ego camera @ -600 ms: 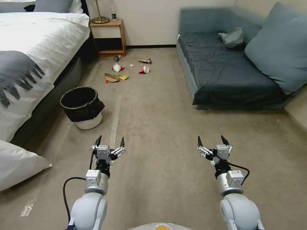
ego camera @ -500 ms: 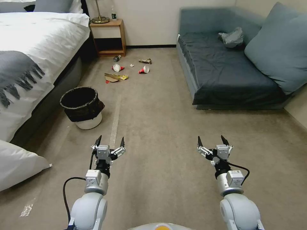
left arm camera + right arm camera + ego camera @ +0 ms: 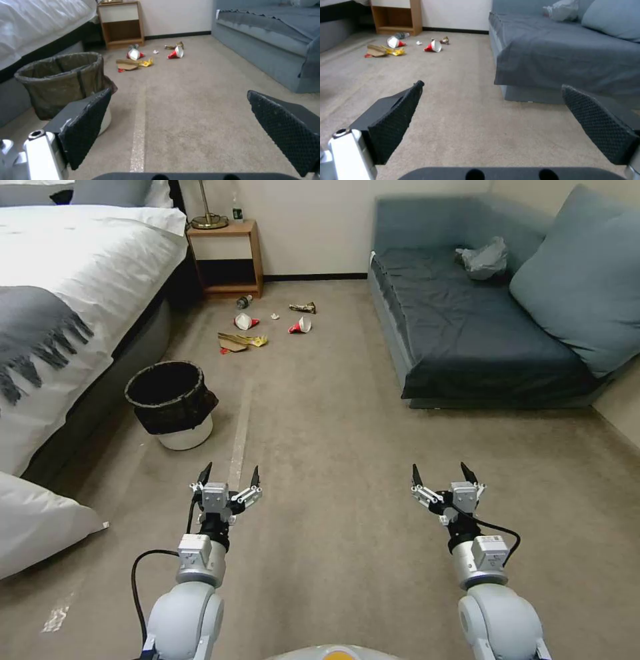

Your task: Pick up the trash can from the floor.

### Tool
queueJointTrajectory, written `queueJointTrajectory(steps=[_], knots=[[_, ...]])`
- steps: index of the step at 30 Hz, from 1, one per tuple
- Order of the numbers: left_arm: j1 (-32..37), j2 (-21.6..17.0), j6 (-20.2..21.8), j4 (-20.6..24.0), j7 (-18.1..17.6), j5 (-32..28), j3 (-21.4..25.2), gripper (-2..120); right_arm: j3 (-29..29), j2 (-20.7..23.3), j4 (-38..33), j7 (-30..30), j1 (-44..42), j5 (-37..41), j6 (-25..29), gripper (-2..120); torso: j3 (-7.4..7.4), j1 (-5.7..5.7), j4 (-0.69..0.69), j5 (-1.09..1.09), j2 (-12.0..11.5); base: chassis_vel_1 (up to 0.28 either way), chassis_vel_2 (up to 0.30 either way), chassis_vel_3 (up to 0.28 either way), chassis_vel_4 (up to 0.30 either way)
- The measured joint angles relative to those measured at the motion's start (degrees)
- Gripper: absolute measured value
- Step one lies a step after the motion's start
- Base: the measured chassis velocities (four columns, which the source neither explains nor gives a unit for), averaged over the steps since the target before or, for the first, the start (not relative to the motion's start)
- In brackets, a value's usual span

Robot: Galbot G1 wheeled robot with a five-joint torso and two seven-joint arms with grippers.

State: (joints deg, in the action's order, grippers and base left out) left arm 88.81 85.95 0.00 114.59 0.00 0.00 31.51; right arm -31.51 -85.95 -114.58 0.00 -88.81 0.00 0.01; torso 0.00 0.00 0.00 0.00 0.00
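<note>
Here, a bedroom with a beige carpeted floor (image 3: 333,447), where a pale strip of tape (image 3: 239,437) runs forward from the robot. The trash can (image 3: 171,403), a small white bin lined with a dark bag folded over its rim, stands upright on the carpet beside the bed (image 3: 73,300), ahead and to the left of the left gripper (image 3: 228,473) and well apart from it. Both arms are held low over the carpet; the left gripper's fingers are spread wide with nothing between them, and the right gripper (image 3: 437,473) is likewise spread and empty. Farther off, scattered litter (image 3: 267,323) lies near a wooden nightstand (image 3: 225,257) by the wall. A blue-grey sofa (image 3: 480,320) lines the right side, a crumpled bag (image 3: 483,259) on its seat.
</note>
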Motion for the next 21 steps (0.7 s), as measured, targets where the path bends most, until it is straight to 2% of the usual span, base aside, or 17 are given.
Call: queueJointTrajectory(steps=[14,16,17,19,20,21], knots=[[-0.04,-0.14,-0.06,-0.07,0.00,-0.60,0.55,99,-0.54,0.11,-0.60,-1.07,-1.14,0.55,0.52,100,0.00,0.00,0.03,0.02,0.00,0.000,0.000,0.000,0.000],[-0.31,-0.93,-0.71,-0.53,0.24,-3.18,3.05,97,-3.23,0.90,-3.79,-6.08,-6.52,3.26,3.54,100,0.00,0.00,-0.02,-0.06,0.00,0.000,0.000,0.000,0.000],[-0.31,-0.93,-0.71,-0.53,0.24,-3.18,3.05,97,-3.23,0.90,-3.79,-6.08,-6.52,3.26,3.54,100,0.00,0.00,-0.02,-0.06,0.00,0.000,0.000,0.000,0.000],[-1.04,-3.00,-2.50,-1.68,0.92,-9.67,9.36,97,-4.65,1.41,-5.04,-9.01,-9.28,5.78,5.01,100,-0.01,0.00,-0.03,0.00,0.00,0.000,0.000,0.000,0.000],[-1.04,-3.00,-2.50,-1.68,0.92,-9.67,9.36,97,-4.65,1.41,-5.04,-9.01,-9.28,5.78,5.01,100,-0.01,0.00,-0.03,0.00,0.00,0.000,0.000,0.000,0.000],[-1.32,-3.86,-3.23,-2.18,1.21,-12.37,12.00,97,-4.73,1.44,-5.11,-9.32,-9.48,6.12,5.09,100,0.00,0.00,0.00,-0.02,0.00,0.000,0.000,0.000,0.000]])
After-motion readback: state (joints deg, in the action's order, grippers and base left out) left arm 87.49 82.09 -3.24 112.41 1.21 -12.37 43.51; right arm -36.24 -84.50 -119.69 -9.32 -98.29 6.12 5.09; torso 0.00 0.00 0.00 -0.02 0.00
